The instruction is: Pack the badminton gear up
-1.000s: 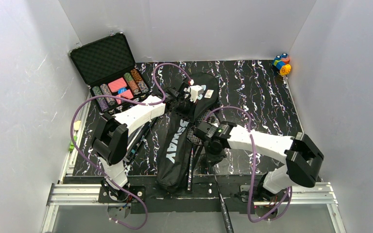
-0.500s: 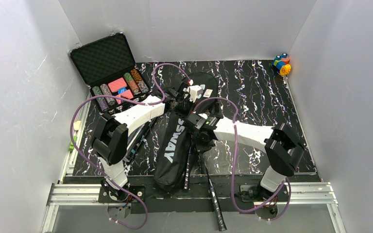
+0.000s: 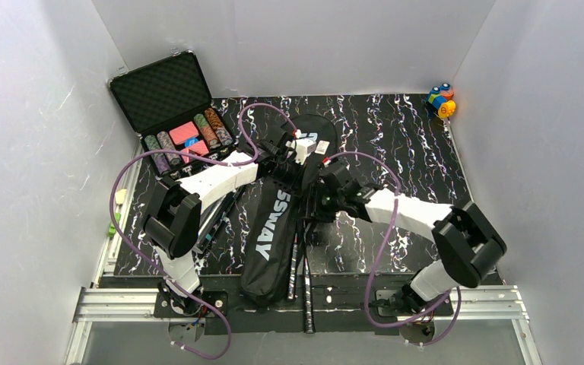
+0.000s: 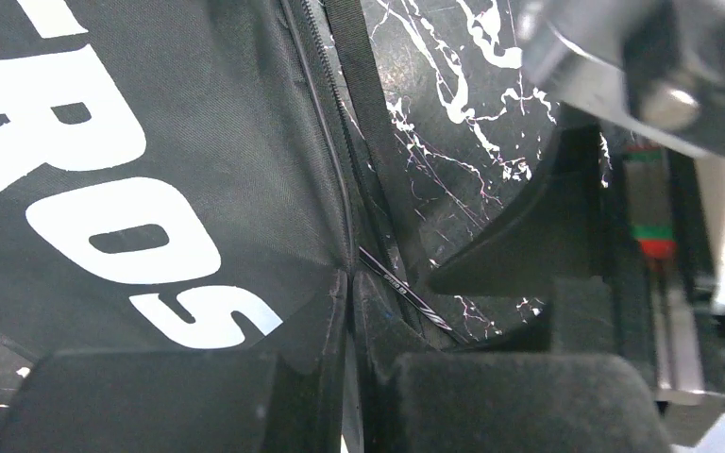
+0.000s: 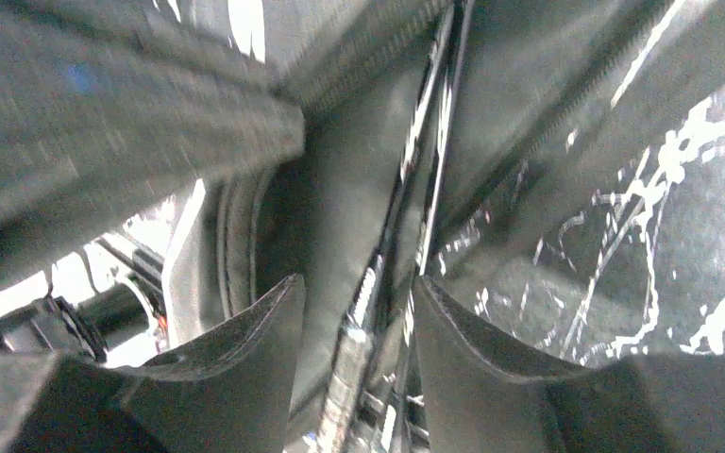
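Pinching the bag (image 4: 151,189) at its zip edge, the left gripper (image 4: 349,377) is clamped on fabric, while beside the bag the right gripper (image 5: 359,321) stands parted around a racket (image 5: 433,189) shaft.

I was driving a robot test cell, a lab bench setup and nobody's home. Plain white panels (image 3: 38,152) boxed the table in on three sides, and the tabletop (image 3: 403,129) was a black sheet with white marbling. Slotted aluminium rails (image 3: 114,300) ran along the near edge. The left arm (image 3: 213,179) and right arm (image 3: 411,213) were bolted there, with purple cables (image 3: 112,201) looping loose. The contents read as staged props: an open poker-chip case (image 3: 163,91) far left, toy blocks (image 3: 441,100) far right, and a black CROSSWAY racket bag (image 3: 270,228) in the middle — unrelated things on one enclosed surface.
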